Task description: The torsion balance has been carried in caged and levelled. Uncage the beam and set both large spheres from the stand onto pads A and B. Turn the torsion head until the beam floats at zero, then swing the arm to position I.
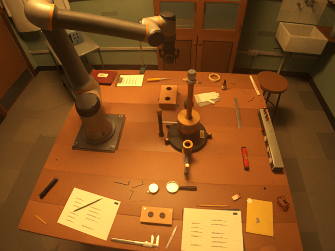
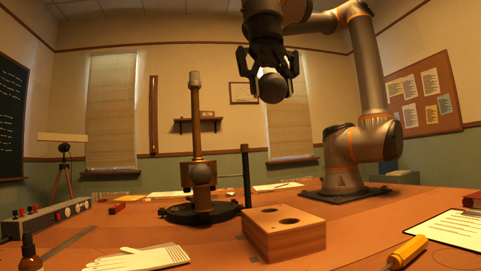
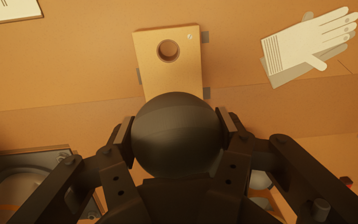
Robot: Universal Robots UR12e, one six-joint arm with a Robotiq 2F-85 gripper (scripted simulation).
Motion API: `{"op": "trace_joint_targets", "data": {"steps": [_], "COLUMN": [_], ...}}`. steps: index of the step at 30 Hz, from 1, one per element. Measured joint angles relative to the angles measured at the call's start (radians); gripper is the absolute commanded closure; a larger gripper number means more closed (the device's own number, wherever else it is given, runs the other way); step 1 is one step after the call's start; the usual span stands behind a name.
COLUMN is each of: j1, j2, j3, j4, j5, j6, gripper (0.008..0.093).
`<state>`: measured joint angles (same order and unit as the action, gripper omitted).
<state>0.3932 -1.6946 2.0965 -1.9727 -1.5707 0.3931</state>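
A dark large sphere [image 2: 272, 88] hangs high above the wooden stand [image 2: 283, 232], gripped by my closed gripper [image 2: 272, 87] well clear of the table. The stand [image 1: 168, 96] shows two empty round sockets on top. The torsion balance [image 1: 188, 127] stands right of the stand on a dark round base, with a tall brass column and a grey torsion head [image 1: 191, 75]. A second dark sphere [image 2: 200, 173] sits against the balance's brass case on the side facing the second side camera. From the wrist camera the sphere [image 3: 176, 134] fills the space between my fingers [image 3: 176, 126], with the stand [image 3: 169, 59] below.
A second wooden block [image 1: 156, 215] with two dark holes lies at the table's near edge. White gloves [image 1: 207, 97], a steel ruler [image 1: 237, 113], a red level [image 1: 245, 158] and a power strip [image 1: 270, 139] lie right of the balance. A dark post [image 1: 160, 122] stands left of it.
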Motion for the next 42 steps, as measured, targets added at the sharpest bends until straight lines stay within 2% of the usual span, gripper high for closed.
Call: {"op": "trace_joint_targets", "data": {"steps": [11,21,31,42], "j1": [-0.054,-0.146,-0.282,-0.473], "j2": [-0.037,-0.093,-0.16,-0.228], "j3": [0.031,0.074,0.123,0.166], "j4": [0.006,0.018,0.037,0.062], "j5": [0.0,0.0,0.0,0.0], "j6": [-0.054,-0.146,-0.282,-0.473], "gripper": [0.0934,0.0934,0.0934,0.0934]}}
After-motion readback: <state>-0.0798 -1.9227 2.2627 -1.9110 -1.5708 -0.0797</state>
